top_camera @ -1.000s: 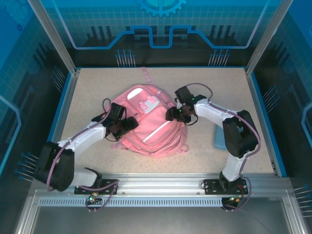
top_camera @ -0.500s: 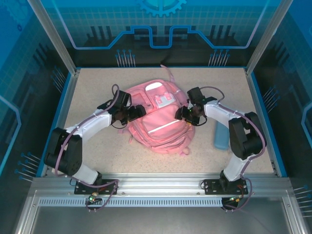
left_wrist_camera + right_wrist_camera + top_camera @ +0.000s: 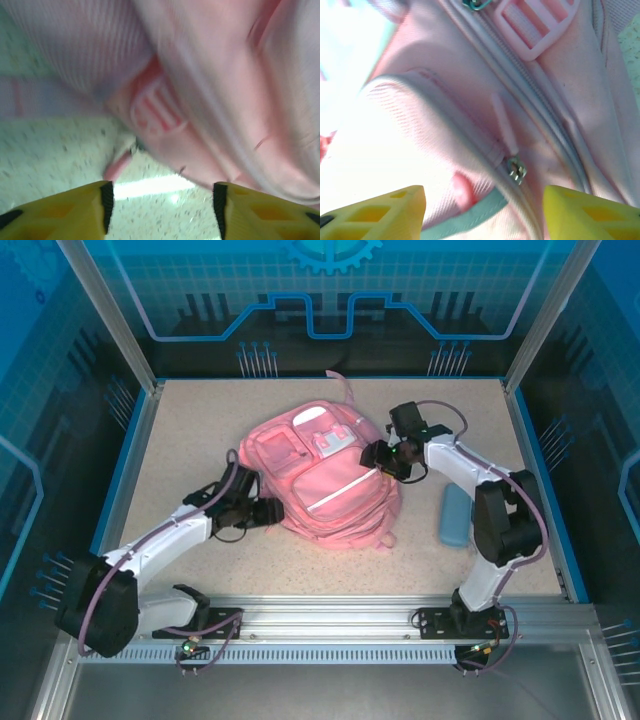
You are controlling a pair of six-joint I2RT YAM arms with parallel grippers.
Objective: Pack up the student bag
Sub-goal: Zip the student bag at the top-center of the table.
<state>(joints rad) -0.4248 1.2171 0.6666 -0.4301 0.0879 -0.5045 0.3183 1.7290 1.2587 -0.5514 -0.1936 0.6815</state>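
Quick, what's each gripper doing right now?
Left gripper: open, holding nothing.
Right gripper: open, close against the pink backpack, nothing gripped.

1. Lab-type robot cell: aluminium framing [image 3: 108, 315] is enclosing a speckled tabletop [image 3: 200, 420].
2. Blue panels [image 3: 420, 300] carrying a gear graphic [image 3: 330, 252] are walling it in.
3. Left arm [image 3: 165, 535] and right arm [image 3: 455, 465] are sitting bolted to a rail [image 3: 330, 615].

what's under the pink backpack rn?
The student bag lies on the speckled table, and bare tabletop shows around its edges. Anything directly beneath it is covered by the fabric.
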